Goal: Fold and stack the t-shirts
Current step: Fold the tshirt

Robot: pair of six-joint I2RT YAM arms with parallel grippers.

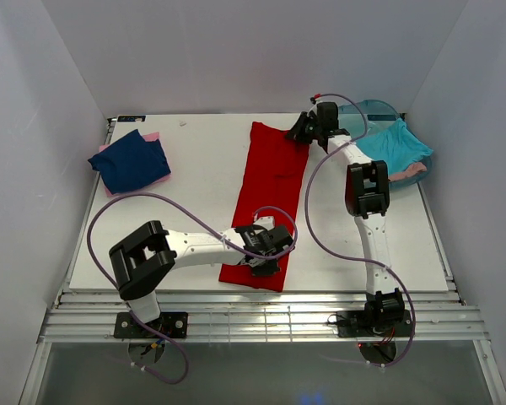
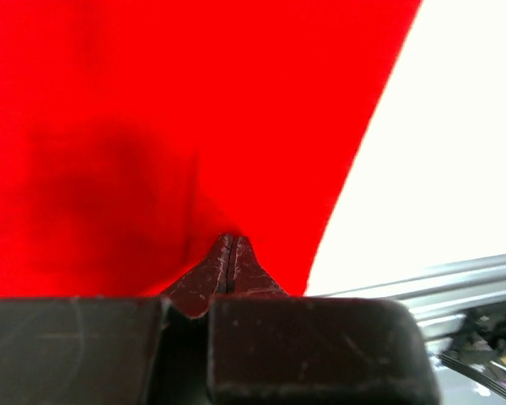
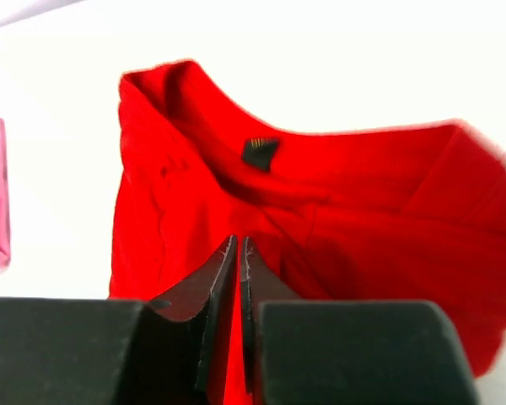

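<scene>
Red t-shirt (image 1: pixel 268 190): long, smooth cloth strip.

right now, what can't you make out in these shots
- Top view: near hem of the red t-shirt, under the left gripper and its wrist.
- Top view: the pink t-shirt, mostly covered by the navy t-shirt.
- Top view: contents of the teal tub beneath the turquoise t-shirt and behind the right arm.
- Right wrist view: the neck label, too small and blurred to read.

I'm seeing the red t-shirt (image 1: pixel 268 198) lying as a long folded strip mid-frame, the navy t-shirt (image 1: pixel 131 160) sitting folded on a pink t-shirt (image 1: pixel 153 136) upper left, the turquoise t-shirt (image 1: pixel 396 143) bunching upper right.
</scene>
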